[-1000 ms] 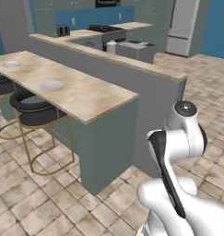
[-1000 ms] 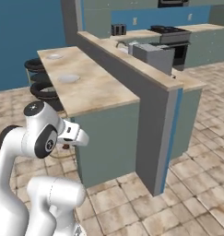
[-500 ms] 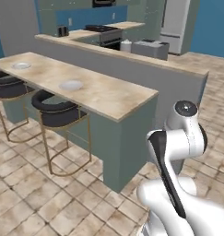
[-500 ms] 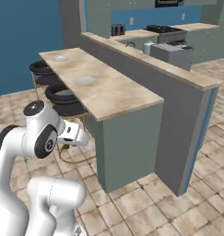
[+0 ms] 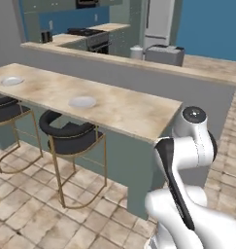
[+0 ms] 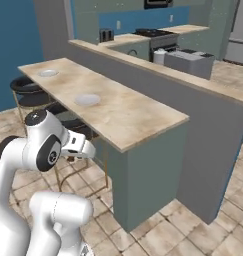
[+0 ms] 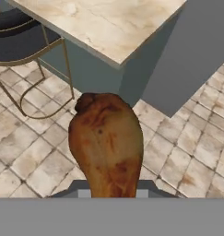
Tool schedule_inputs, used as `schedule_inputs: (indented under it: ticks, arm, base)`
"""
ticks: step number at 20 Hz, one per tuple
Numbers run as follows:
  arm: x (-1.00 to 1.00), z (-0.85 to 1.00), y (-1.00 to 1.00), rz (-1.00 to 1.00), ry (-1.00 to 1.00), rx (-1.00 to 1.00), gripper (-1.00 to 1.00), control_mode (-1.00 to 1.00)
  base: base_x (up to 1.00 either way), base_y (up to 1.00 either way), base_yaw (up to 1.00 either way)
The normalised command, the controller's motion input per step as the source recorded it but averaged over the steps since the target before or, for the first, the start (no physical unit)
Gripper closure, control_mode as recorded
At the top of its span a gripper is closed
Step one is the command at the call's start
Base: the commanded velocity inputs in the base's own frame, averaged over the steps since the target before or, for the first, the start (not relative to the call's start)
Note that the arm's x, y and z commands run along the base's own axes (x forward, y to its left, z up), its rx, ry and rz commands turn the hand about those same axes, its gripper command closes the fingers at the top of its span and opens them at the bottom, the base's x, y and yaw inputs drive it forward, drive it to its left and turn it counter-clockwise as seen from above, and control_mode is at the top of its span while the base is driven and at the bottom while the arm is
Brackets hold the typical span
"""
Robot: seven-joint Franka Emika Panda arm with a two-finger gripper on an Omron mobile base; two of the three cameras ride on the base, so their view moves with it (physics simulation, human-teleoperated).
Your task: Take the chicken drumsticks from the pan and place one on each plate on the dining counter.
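Claw [image 7: 112,191]: closed on a drumstick [image 7: 107,143], which rises from between the jaws and hides both tips in the hand view. The meat is large against the grip and gripped at one end only, as far as can be seen.

Risk, judged from this: the free end overhangs the claw. A quick swing or a jolt from the base could lever the drumstick out, and it would drop to the tiled floor [image 7: 30,152] directly below the claw, not onto any surface. How deep the jaws bite cannot be told, since the meat covers them.

Second risk: the counter [image 7: 99,27] lies ahead of and below the claw. Lowering the load from this high position close to the slab edge could strike the rim and knock the piece loose.

Arm pose: folded tight against the robot's own body, elbow high, hand held high in front of the base and short of the counter's end.

Beyond the claw: a stool [image 7: 21,37] stands ahead and to the side under the slab. Further along the top sits the nearer plate [image 5: 82,102], bare; well beyond it the far plate [image 5: 11,80], also bare as far as can be made out. Both are well apart from the claw, so a long reach or more driving is likely needed. The stove [image 5: 88,34] is farthest off; no pan can be made out there.
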Motion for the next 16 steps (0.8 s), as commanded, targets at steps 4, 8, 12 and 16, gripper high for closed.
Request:
schedule_inputs:
  ticks: [4, 8, 12, 16]
  arm:
    - [0.00, 0.00, 0.00, 0.00, 0.00, 0.00, 1.00, 1.00]
    - [0.00, 0.00, 0.00, 0.00, 0.00, 0.00, 1.00, 1.00]
    - [0.00, 0.00, 0.00, 0.00, 0.00, 0.00, 1.00, 1.00]
    - [0.00, 0.00, 0.00, 0.00, 0.00, 0.00, 1.00, 1.00]
  base:
    - [0.57, 1.00, -0.33]
    - [0.44, 1.00, -0.31]
    - [0.39, 1.00, -0.29]
    - [0.37, 1.00, -0.27]
